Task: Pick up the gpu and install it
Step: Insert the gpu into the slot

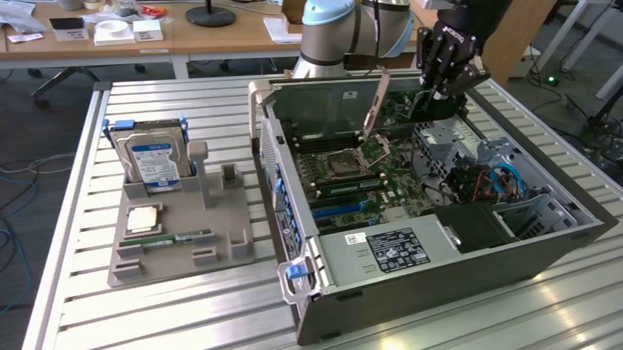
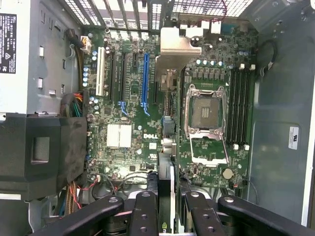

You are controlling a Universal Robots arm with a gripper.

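My gripper point(image 1: 435, 95) hangs over the far end of the open computer case point(image 1: 292, 189), shut on the gpu point(image 1: 428, 111), a thin dark card held on edge. In the wrist view the black fingers point(image 2: 142, 211) close on the card's dark edge point(image 2: 165, 184), and a silvery bracket point(image 2: 174, 44) shows at the end toward the case's slotted rear wall. The card hovers above the green motherboard point(image 2: 147, 142), just beside the long blue slot point(image 2: 145, 81). I cannot tell whether it touches the board.
A grey holder point(image 1: 175, 248) at the exterior view's left carries a hard drive point(image 1: 154, 157), a processor point(image 1: 143, 217) and a memory stick point(image 1: 180, 237). Inside the case are the open processor socket point(image 2: 204, 110), the power supply point(image 1: 389, 248) and a black shroud point(image 2: 42, 152).
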